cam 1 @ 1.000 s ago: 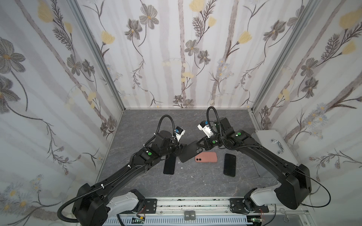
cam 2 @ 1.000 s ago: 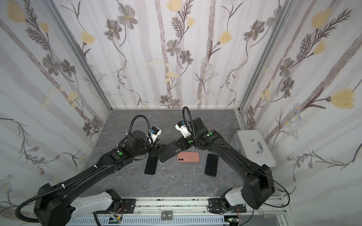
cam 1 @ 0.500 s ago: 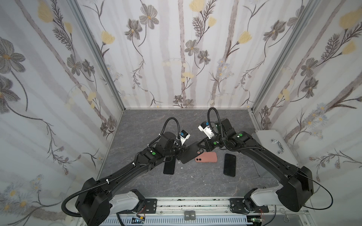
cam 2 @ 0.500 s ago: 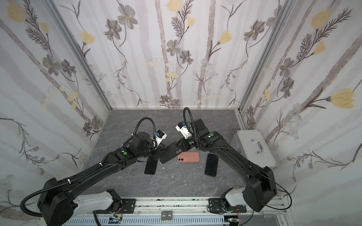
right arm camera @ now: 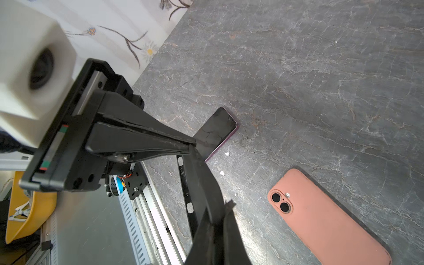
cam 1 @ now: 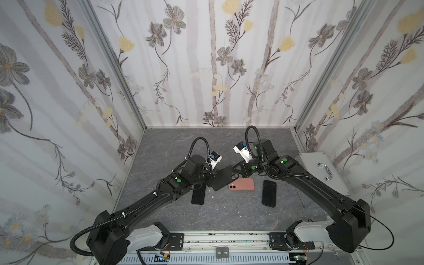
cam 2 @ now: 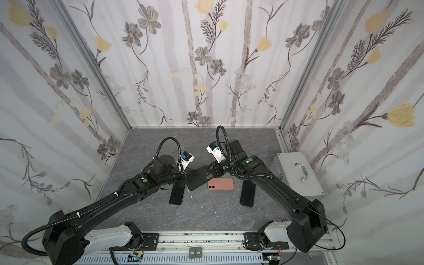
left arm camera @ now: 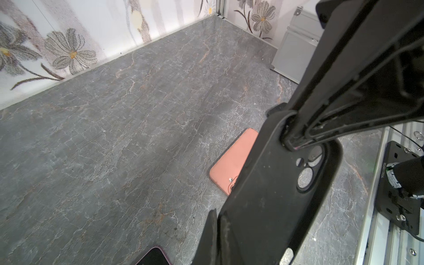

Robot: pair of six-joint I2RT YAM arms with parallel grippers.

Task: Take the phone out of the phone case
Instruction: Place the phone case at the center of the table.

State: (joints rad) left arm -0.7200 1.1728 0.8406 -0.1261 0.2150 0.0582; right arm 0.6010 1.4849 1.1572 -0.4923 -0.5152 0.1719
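Floral-papered walls enclose a grey marbled tabletop [cam 1: 160, 213]. Above it, between the two arms, a black phone case [cam 1: 223, 177] hangs in the air, open inner side up with its camera cutout toward the right arm. The case's long axis runs from one gripper to the other. The left gripper [cam 1: 209, 181] is pinched closed on the end away from the cutout; the left wrist view shows its fingers [left arm camera: 215, 231] clamped over that edge. The right gripper [cam 1: 236, 169] grips the cutout end with jaws narrow. No phone is inside the black case. Beneath it lie a salmon-pink cased phone [cam 1: 242, 184] and two bare black phones: one under the left arm [cam 1: 197, 196], one nearer the right arm [cam 1: 269, 193]. A grey metal box [cam 1: 321, 172] sits at the table's right edge.
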